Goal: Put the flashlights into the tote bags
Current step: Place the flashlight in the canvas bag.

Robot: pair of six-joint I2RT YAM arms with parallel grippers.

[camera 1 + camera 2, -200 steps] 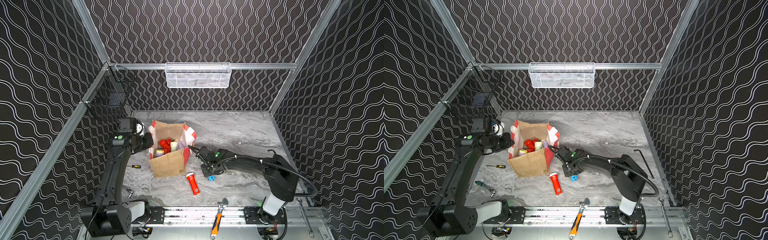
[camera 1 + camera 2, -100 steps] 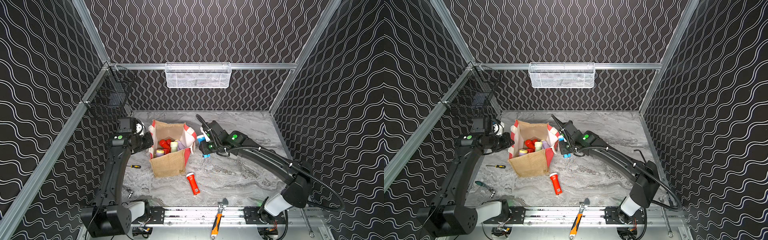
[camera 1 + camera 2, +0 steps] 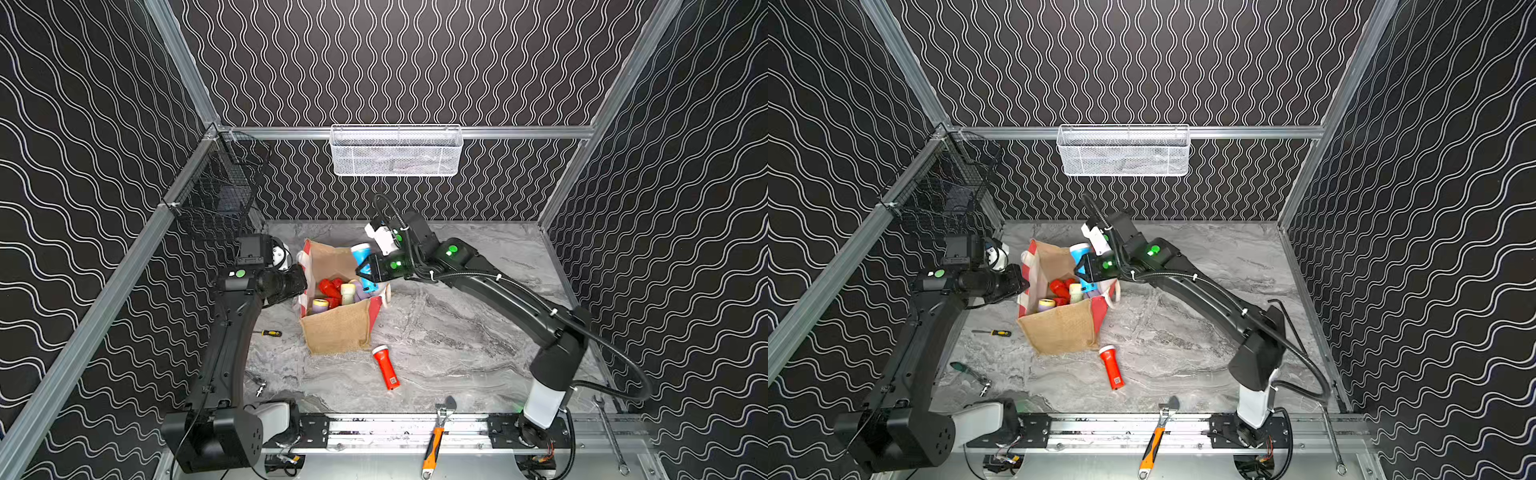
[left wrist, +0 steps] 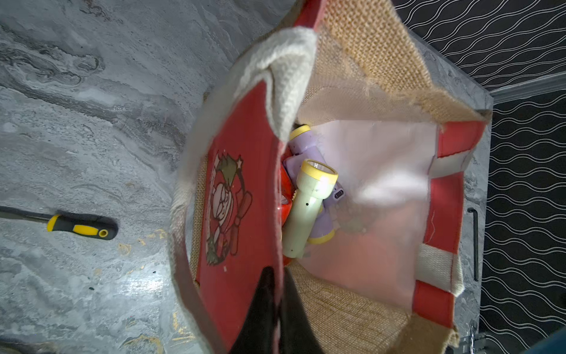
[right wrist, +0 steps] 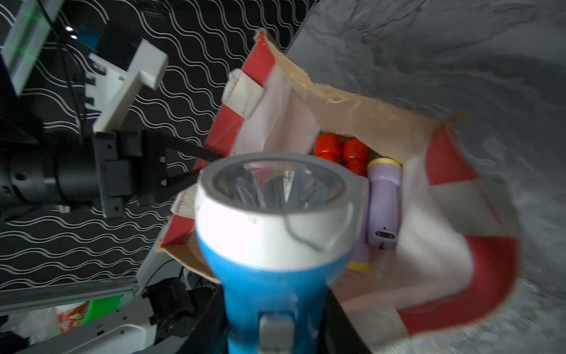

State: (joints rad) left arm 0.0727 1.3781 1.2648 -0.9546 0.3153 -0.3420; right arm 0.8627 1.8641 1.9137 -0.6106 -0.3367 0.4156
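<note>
**Inspector:** State of the right jaws?

**Technician:** Closed on the barrel of the blue flashlight [image 5: 269, 251], behind its wide white head. It hangs over the open mouth of the tote bag [image 3: 336, 332], on the side nearest the right arm [image 3: 498, 291]. I cannot tell whether its tail is already below the rim.

**Inspector:** Left jaws?

**Technician:** Pinched shut on the rim of the bag's red panel [image 4: 242, 199], holding that wall out. The left wrist view shows it plainly.

**Inspector:** Contents and remainder?

**Technician:** Red flashlights [image 3: 328, 286], lilac flashlights [image 4: 306, 144] and a pale green flashlight [image 4: 306, 208] lie heaped inside at mixed angles. A loose red flashlight [image 3: 385, 368] lies on its side on the counter [image 3: 457, 332], just in front of the bag and not touching it.

**Inspector:** Handling assessment?

**Technician:** In my judgement they are light, hollow plastic, stiff and smooth-skinned, so apt to slip or pivot in a narrow pinch. The barrel is the place to grip, and the flared head serves as a stop. A short drop onto the heap should do no harm, though the piece may sit proud of the others. The loose one could roll, so it should be taken across the barrel at mid-length. The bag is soft burlap and would likely sag without the left hold.
</note>
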